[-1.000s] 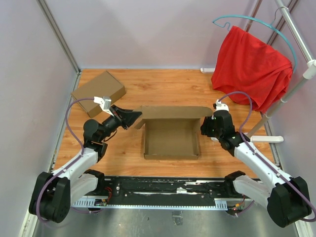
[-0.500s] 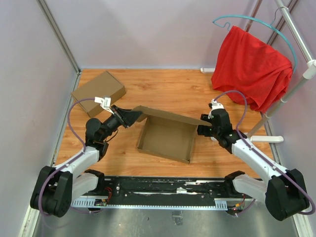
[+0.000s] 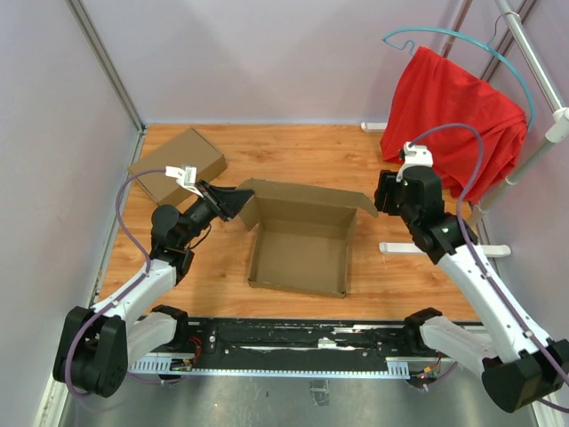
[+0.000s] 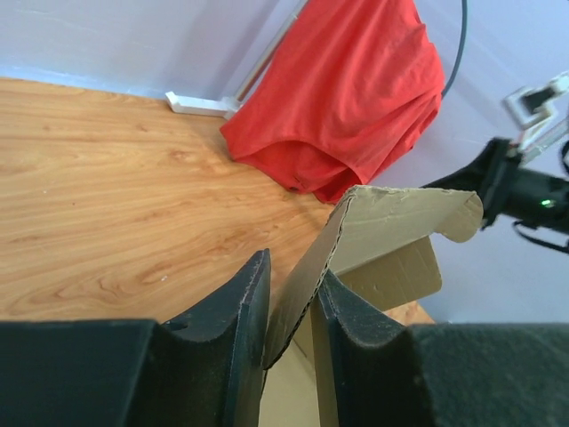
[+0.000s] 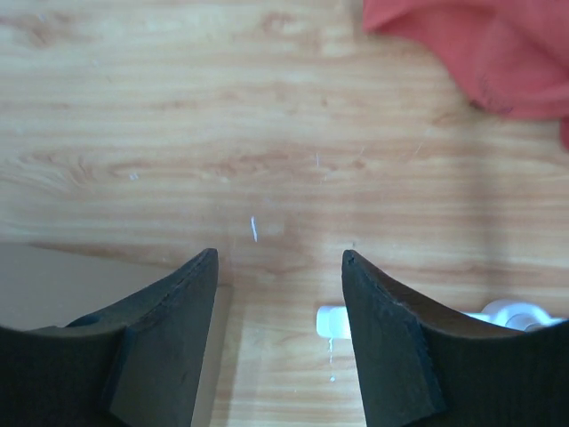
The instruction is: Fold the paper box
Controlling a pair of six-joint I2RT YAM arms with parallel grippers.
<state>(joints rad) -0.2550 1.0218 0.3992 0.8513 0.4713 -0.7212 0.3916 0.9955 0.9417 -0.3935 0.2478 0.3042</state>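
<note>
The paper box point(image 3: 300, 240) is a brown cardboard tray lying open on the wooden floor, turned slightly, with its lid flap standing up along the far side. My left gripper point(image 3: 235, 202) is shut on the left end of that flap. In the left wrist view the corrugated edge point(image 4: 307, 294) sits pinched between my fingers point(image 4: 236, 311), and the flap point(image 4: 391, 222) runs away to a curled tab. My right gripper point(image 3: 382, 197) is open and empty, raised just off the flap's right end. In the right wrist view its gripper point(image 5: 279, 267) frames wooden floor and the end of the white rack foot.
A second, closed brown box point(image 3: 178, 165) lies at the back left. A red cloth point(image 3: 453, 120) hangs on a hanger from a white rack at the right, whose foot point(image 3: 444, 250) lies on the floor beside the right arm. Purple walls close in both sides.
My right gripper let go of the flap's right end and rose back toward the right. The flap swung from lying over the tray to standing up. My left gripper kept its hold.
</note>
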